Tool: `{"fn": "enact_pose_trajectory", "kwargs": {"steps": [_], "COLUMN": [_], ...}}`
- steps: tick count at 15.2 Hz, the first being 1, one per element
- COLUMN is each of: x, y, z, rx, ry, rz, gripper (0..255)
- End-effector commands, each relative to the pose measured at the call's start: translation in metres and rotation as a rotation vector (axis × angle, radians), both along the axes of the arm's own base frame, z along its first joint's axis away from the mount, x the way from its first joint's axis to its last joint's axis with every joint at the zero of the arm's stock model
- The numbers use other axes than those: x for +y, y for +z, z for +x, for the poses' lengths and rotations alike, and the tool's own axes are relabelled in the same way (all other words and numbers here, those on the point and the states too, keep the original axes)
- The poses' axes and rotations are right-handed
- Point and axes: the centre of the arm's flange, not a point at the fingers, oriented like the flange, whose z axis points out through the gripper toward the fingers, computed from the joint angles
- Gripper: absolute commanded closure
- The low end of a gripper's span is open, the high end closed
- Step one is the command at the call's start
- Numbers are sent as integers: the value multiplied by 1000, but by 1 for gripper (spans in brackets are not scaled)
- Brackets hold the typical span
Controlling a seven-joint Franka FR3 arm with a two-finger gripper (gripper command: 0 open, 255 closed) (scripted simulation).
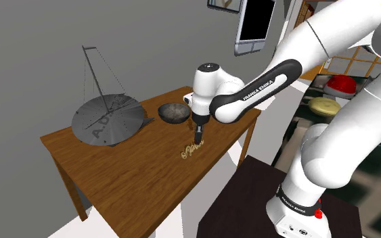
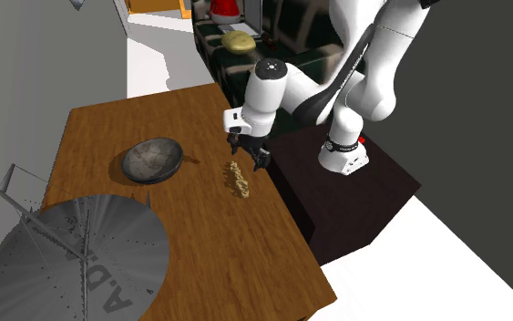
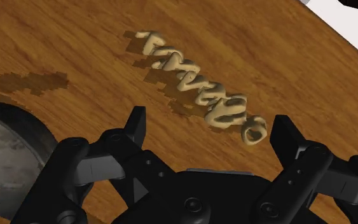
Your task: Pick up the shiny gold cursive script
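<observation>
**While the gripper hangs open, the gold script lies on the bench**

Where the wrist view looks along the gripper, its two black fingers stand wide apart. The looped end of the gold script lies between them, and neither finger touches it. The rest of the script runs away from the gripper across the wooden bench, flat on the boards. A dark bowl shows to one side of the gripper.

From the shoulder view, the white arm reaches over from its dark stand. The gripper points straight down, low over the script, at the end nearest the bowl. Whether the fingertips reach the bench cannot be told. This view also shows a grey disc with a thin rod frame, just beside the bowl on the view's left.

Seen in the second exterior view, the script lies near the bench edge that faces the stand. It sits well apart from the disc and near the bowl. The gripper hangs over the script's far end, and letters show on the disc's face.
</observation>
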Motion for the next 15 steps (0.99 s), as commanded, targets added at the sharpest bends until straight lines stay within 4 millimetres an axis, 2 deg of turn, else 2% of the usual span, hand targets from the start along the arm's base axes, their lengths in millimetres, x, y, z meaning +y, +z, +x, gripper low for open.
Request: {"fn": "enact_pose_trajectory", "kwargs": {"steps": [1,3,11,13,14,15], "x": [8,14,14,14,14,14], "y": [-24,-48,-89,-89,-89,-89], "z": [9,17,18,18,18,18], "rx": [-5,-7,-7,-7,-7,-7], "ry": [58,112,115,115,115,115], "rz": [-10,-23,-24,-24,-24,-24], "gripper": [0,0,0,0,255,255]}}
